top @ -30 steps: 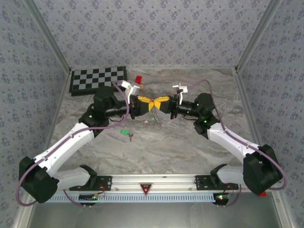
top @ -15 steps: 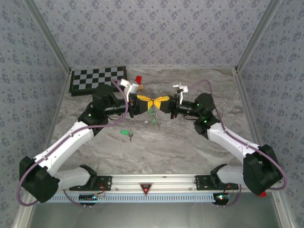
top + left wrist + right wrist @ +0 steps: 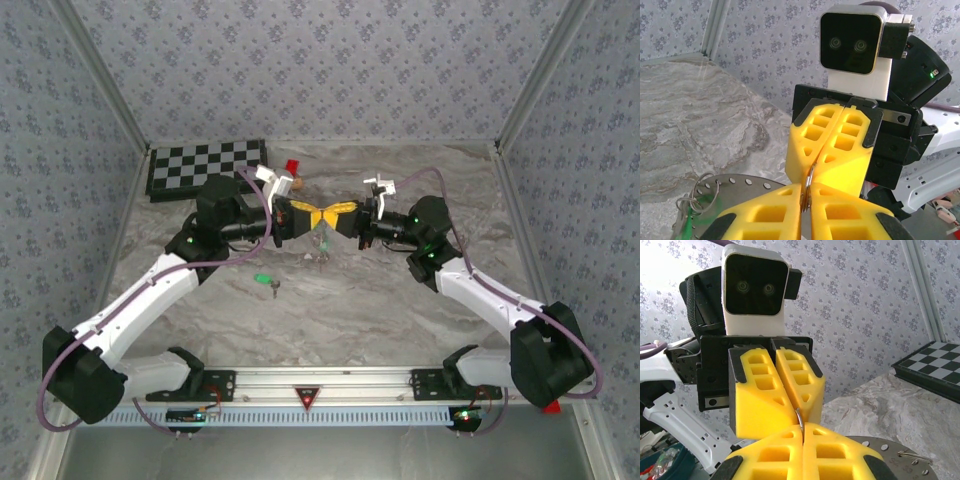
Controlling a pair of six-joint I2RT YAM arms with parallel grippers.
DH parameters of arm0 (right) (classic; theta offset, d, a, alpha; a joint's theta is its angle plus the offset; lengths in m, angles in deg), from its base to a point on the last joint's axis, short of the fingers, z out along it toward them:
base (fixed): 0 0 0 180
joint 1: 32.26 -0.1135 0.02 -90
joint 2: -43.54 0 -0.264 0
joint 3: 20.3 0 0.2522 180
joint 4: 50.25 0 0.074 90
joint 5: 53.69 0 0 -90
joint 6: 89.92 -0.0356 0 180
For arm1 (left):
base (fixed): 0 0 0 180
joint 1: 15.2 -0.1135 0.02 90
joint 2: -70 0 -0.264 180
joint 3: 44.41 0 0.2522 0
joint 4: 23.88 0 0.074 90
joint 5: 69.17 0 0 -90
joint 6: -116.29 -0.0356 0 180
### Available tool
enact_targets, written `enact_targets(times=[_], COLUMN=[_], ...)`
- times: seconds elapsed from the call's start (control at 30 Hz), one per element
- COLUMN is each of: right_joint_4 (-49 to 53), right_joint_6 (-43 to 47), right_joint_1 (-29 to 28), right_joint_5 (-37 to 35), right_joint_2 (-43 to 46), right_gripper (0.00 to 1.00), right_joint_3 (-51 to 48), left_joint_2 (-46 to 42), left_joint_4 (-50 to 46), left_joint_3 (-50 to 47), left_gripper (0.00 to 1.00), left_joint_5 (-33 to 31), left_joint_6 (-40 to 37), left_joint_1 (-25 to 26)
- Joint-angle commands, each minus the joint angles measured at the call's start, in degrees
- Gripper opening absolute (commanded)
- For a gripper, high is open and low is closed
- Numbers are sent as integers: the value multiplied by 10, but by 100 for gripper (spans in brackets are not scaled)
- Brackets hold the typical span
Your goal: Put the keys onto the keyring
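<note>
1. Our left claw (image 3: pixel 806 207) and right claw (image 3: pixel 802 440) meet tip to tip, both pinching the keyring (image 3: pixel 735 181).
2. One green key (image 3: pixel 696 215) seems hung beside our left claw; a loose key (image 3: pixel 262 279) lies short of it, still to thread.

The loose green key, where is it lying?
The key lies on the table, left of centre in the top view, beside the left arm.

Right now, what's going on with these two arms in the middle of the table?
The left end effector and the right end effector meet tip to tip above the table. Each is shut on the keyring, a thin metal edge pinched between them. One green-headed key lies loose on the table, nearer the left arm. A perforated metal disc shows just below. Whether any key is threaded yet, I cannot tell.
</note>
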Motion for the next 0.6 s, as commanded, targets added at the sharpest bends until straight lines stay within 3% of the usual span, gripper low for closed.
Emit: enact_targets(times=[0.0,0.07,0.23,0.4,0.57], right_joint_4=[-19,-18,-13,0,12], right_joint_6=[-4,-3,-3,-6,-9], right_joint_1=[-1,-1,0,20,52], right_joint_5=[3,3,0,-21,-47], right_joint_2=[-3,-3,-2,17,60], right_gripper=[0,0,0,30,38], right_joint_3=[5,6,1,-21,-57], left_joint_2=[4,4,-2,-11,-23], left_joint_4=[-4,-9,-15,-39,-52], left_joint_3=[31,33,31,31,25], left_gripper=[11,1,0,0,0], left_joint_5=[22,20,10,-10,-24], left_joint_6=[-17,-20,-25,-40,-54], left_joint_1=[13,15,15,14,12])
